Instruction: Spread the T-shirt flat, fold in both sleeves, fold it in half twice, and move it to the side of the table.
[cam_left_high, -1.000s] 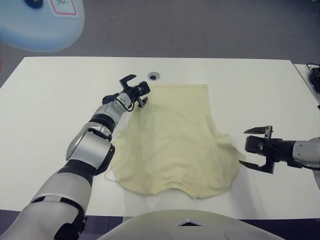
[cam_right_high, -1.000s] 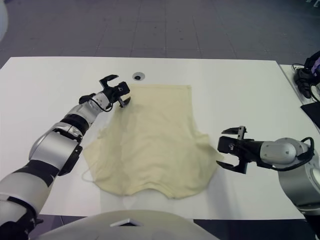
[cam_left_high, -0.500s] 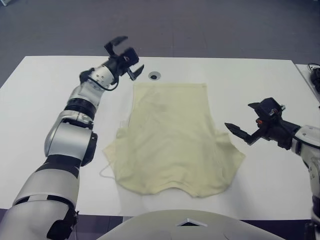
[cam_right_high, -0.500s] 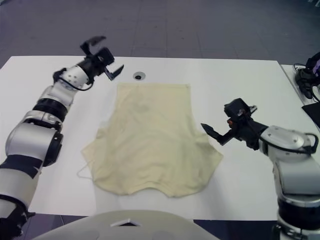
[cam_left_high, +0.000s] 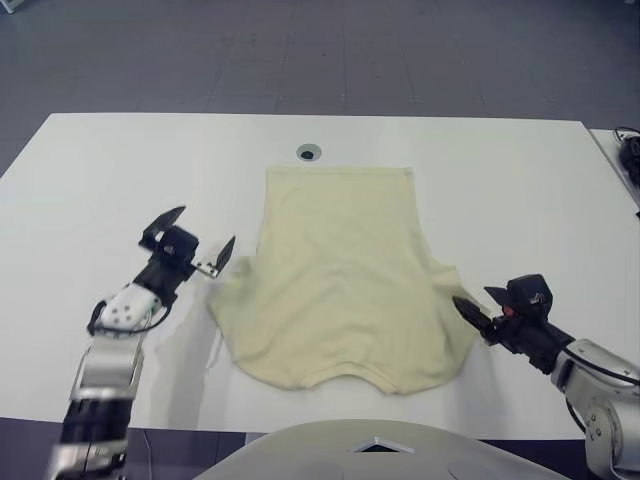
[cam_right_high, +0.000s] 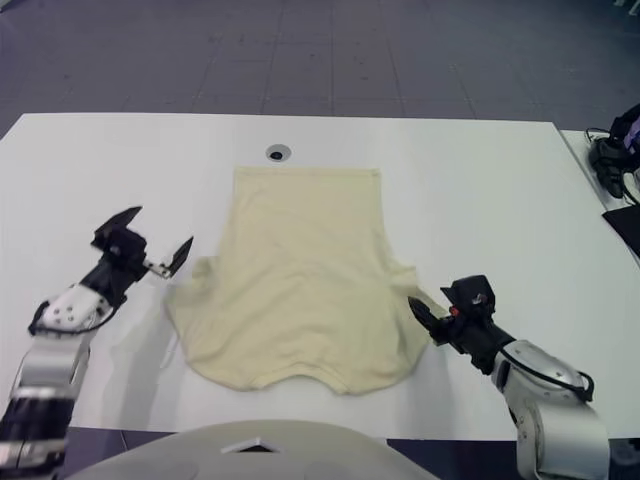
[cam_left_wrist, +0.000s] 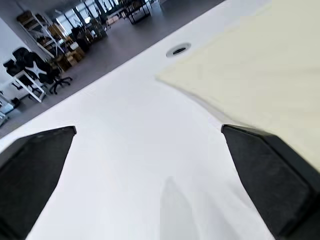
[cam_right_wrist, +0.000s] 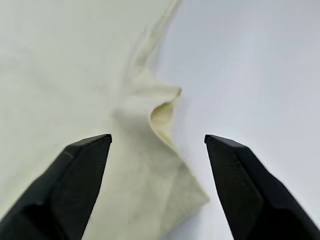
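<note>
The T-shirt (cam_left_high: 340, 280) is lying roughly flat in the middle of the bench (cam_left_high: 500, 180), its wide end toward the robot and its straight narrow edge pointing away. It is looking thin, soft and light, so it is likely going to drape, bunch and drag rather than keep a shape. Pinching a sleeve corner low against the bench is probably offering the surest hold.

On the near right, the right pincer (cam_left_high: 478, 305) is hovering partly open and closing at the rumpled right sleeve (cam_right_wrist: 162, 112), holding nothing. On the near left, the left pincer (cam_left_high: 200, 235) is hanging wide apart just beside the left sleeve (cam_left_high: 225, 285), also gripping nothing. The right sleeve's edge is curling up a little, giving a lip to catch.

Farther off, a round cable port (cam_left_high: 308, 152) is sitting just beyond the cloth's far edge, apart from it and hardly looking like a hindrance. Dark gear (cam_right_high: 612, 150) is lying past the bench's right end, well apart.
</note>
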